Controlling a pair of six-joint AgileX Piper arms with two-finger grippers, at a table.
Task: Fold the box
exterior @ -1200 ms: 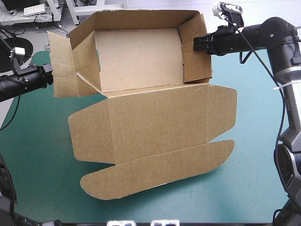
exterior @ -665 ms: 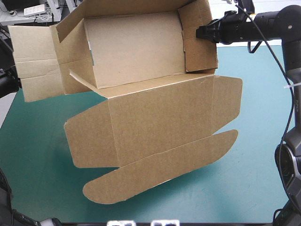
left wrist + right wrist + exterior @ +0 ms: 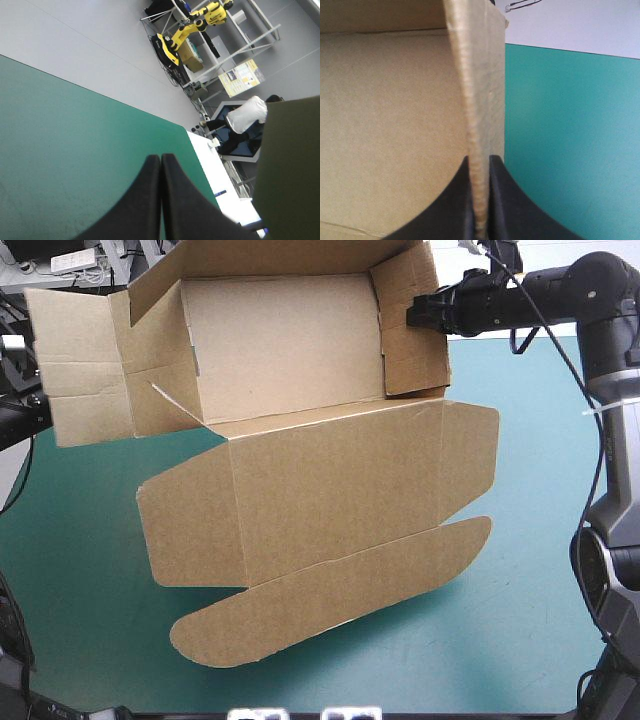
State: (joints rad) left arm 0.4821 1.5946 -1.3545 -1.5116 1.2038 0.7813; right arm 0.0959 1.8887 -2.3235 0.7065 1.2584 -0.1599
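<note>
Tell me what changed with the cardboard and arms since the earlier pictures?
The box rose a little and its left flap swung outward toward the left edge of the table. The left end effector, beside that flap earlier, has drawn back, shut on nothing. Unchanged: the right end effector gripping the right wall; the lid spread toward the near edge.

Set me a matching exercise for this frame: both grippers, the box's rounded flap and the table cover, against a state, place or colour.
1. left gripper
2. right gripper
3. rounded flap
4. table cover

a. teal-green
b. shut on a side wall of the box
c. shut, holding nothing
d. at the box's end nearest the robot

Pairs: 1-c, 2-b, 3-d, 4-a
</note>
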